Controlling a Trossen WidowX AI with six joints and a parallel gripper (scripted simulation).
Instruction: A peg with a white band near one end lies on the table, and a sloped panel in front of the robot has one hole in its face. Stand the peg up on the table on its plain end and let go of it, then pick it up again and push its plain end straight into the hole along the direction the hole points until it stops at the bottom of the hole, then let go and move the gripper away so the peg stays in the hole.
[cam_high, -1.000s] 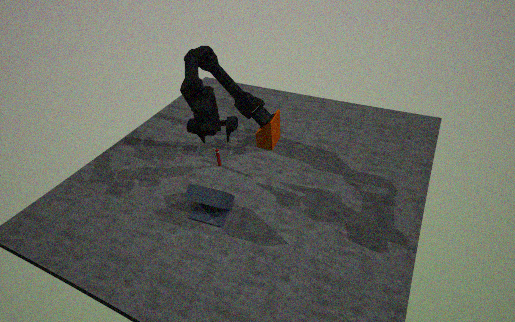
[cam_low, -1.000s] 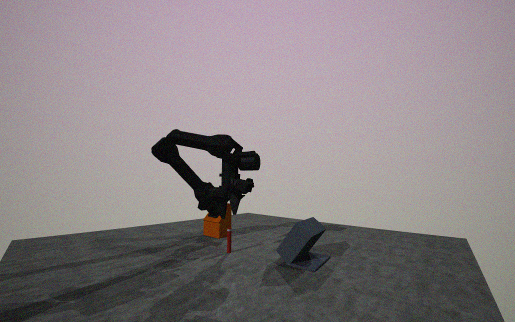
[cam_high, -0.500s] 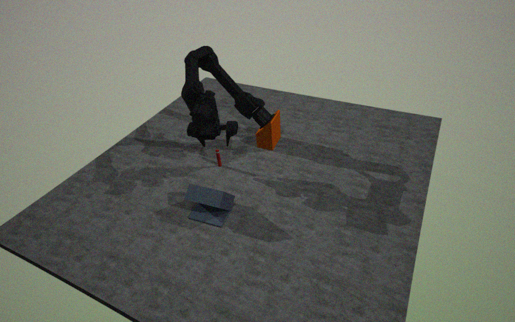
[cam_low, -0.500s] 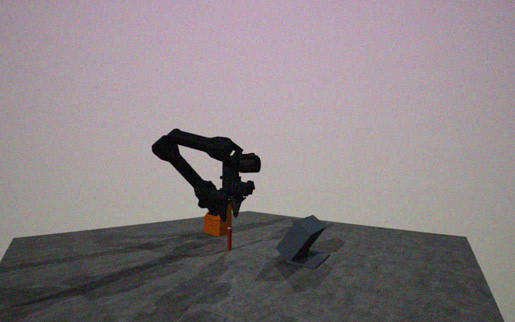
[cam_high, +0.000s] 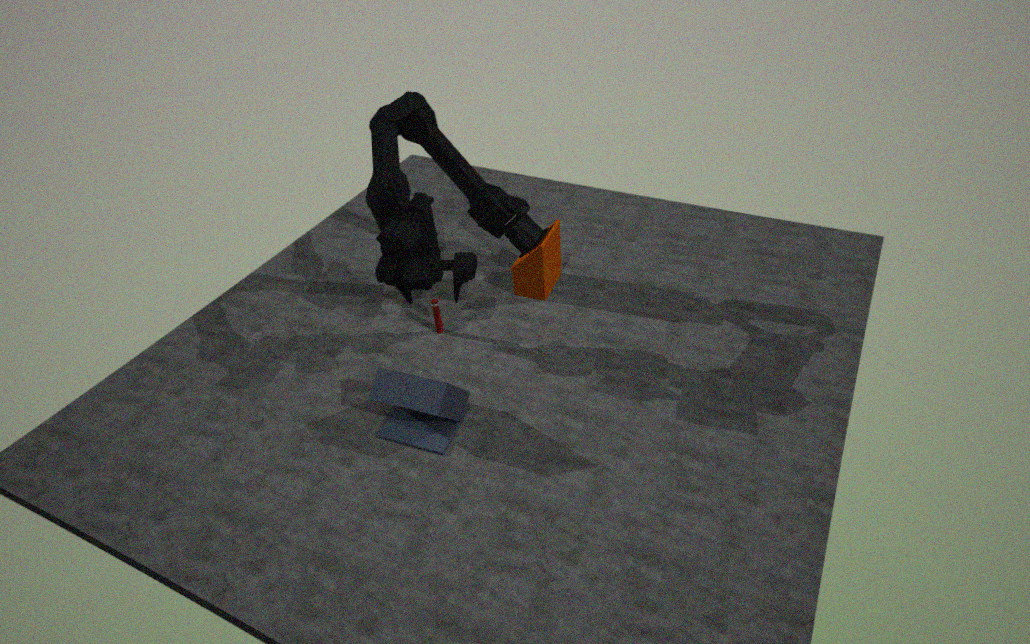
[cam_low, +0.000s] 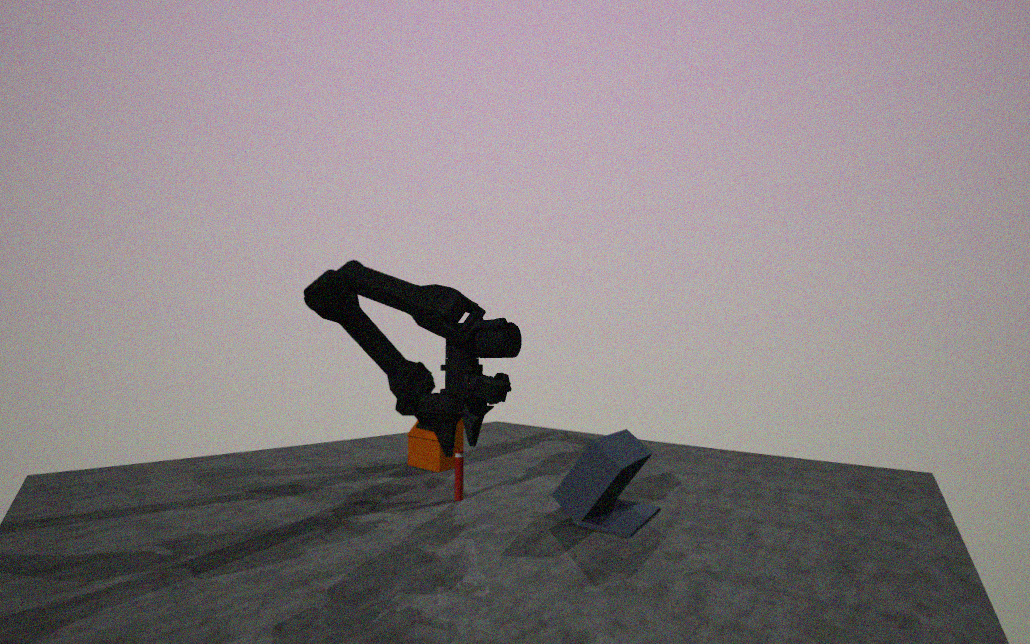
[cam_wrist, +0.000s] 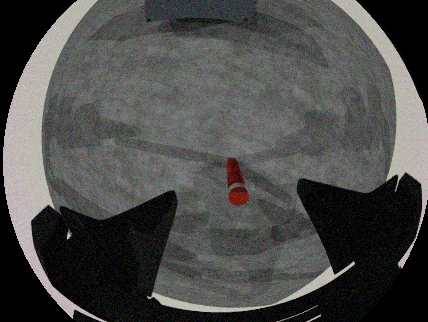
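Observation:
A red peg (cam_high: 438, 319) (cam_low: 458, 482) (cam_wrist: 234, 172) stands upright on the table, its white-banded end up. My gripper (cam_high: 433, 299) (cam_low: 461, 449) (cam_wrist: 239, 192) is open and empty, pointing down just above the peg. In the wrist view the peg's top shows between the two fingertips, with space on both sides. The blue-grey sloped panel (cam_high: 410, 391) (cam_low: 596, 474) (cam_wrist: 200, 9) stands on its base plate, apart from the peg. The hole in its face is not visible in any current view; the wrist view shows only the panel's lower part at the top edge.
An orange block (cam_high: 537, 269) (cam_low: 430, 449) stands at the arm's base, behind the gripper in the exterior view. The grey table (cam_high: 607, 516) (cam_low: 303, 599) bears shadows of the arm and panel. The panel's flat base plate (cam_high: 417, 433) (cam_low: 628, 518) lies on the table.

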